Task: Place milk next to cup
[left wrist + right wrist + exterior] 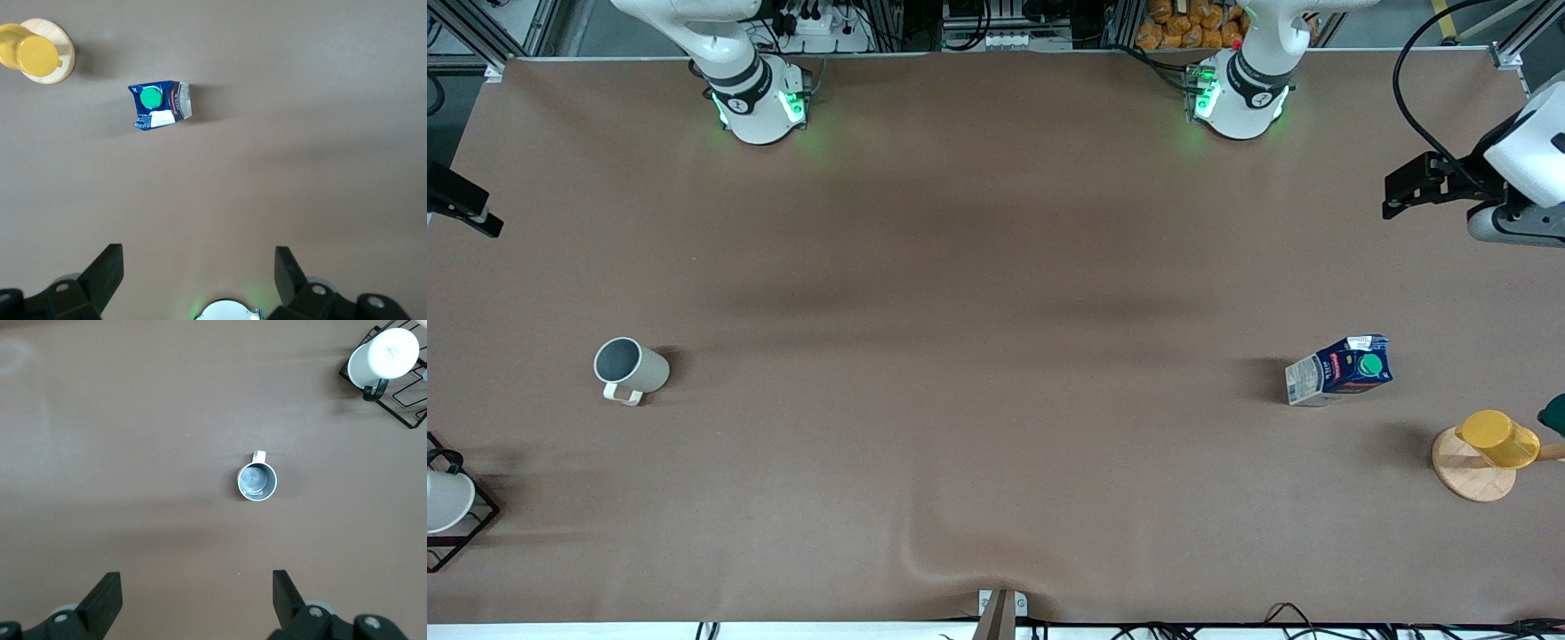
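milk (1339, 371) upright, cap facing front camera; cup (631, 367) handle likewise | both arms' fingers released, raised

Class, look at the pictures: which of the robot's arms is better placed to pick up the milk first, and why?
Probably the left. The milk stands toward the left arm's end of the table, and the open left gripper has it in view. The right gripper, also open, looks down on the cup, well apart from it.
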